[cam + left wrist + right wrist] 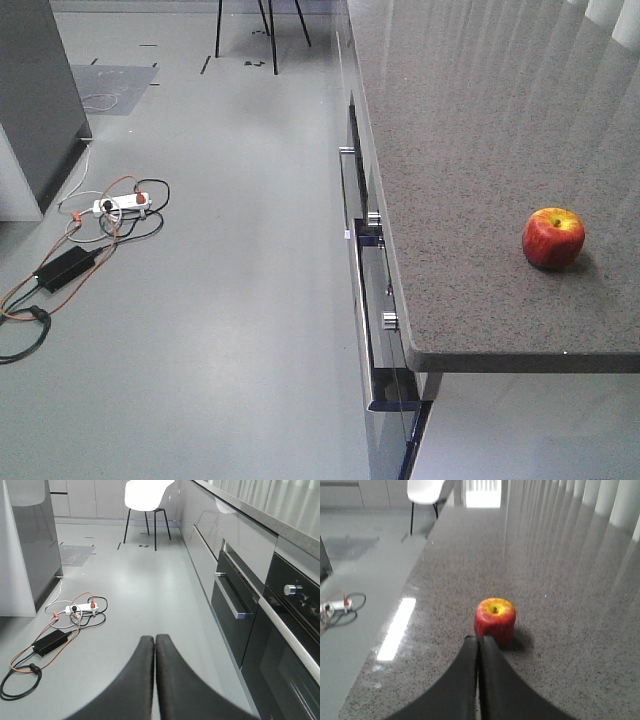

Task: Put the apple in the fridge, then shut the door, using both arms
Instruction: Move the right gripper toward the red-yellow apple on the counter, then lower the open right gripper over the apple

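Observation:
The red apple [553,238], yellow around its stem, sits upright on the speckled counter [470,130] near the front right. In the right wrist view the apple [494,620] lies just beyond my right gripper [478,639], slightly right of the tips; the fingers are shut, nothing between them. My left gripper [154,637] hangs shut and empty over the grey floor, beside the cabinet fronts. A dark grey fridge [35,90] stands at the far left; only its lower part [32,535] shows, and its door cannot be told apart. Neither gripper appears in the front view.
A white power strip [120,203], tangled cables and a black adapter [65,267] lie on the floor at left. Oven fronts with metal handles [235,600] line the counter's side. A white chair [147,495] stands at the far end.

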Controlling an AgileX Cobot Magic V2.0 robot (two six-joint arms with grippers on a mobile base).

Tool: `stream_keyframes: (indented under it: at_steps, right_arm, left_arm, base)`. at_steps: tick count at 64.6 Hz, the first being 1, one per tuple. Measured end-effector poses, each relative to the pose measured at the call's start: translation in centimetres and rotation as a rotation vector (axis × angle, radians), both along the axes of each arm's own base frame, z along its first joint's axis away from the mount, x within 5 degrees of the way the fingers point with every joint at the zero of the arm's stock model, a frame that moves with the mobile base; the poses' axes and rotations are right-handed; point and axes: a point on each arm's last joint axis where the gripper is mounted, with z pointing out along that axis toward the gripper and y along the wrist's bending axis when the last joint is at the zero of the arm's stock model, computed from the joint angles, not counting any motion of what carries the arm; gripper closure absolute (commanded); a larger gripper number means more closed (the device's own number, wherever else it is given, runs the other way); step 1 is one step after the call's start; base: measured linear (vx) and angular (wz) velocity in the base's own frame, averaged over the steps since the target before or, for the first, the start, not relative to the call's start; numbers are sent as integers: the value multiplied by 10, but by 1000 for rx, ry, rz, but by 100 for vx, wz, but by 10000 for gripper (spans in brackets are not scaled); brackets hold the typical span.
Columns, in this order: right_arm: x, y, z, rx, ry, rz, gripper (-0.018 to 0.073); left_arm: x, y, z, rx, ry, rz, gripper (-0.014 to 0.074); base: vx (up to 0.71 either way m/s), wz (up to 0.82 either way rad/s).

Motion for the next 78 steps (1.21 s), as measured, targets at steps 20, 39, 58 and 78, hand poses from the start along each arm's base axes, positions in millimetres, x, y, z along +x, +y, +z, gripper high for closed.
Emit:
stream_keyframes:
  at_steps: [20, 39, 58, 78]
  right_arm:
    - [48, 1, 1, 9, 168, -6, 568]
    - [50, 1, -1, -3, 176, -5, 560]
    - [50, 1, -1, -7, 178, -5, 315]
    - [49, 0, -4, -18, 217, -9, -171]
  left_arm:
    - [0, 0, 0, 0, 0, 0, 601]
    - [0, 0, 0, 0, 0, 0, 601]
    - [0, 0, 0, 0, 0, 0, 601]
    - [0, 0, 0, 0, 0, 0, 601]
  base:
    - [0, 0]
    - [0, 0]
    - [0, 0]
    - [0, 0]
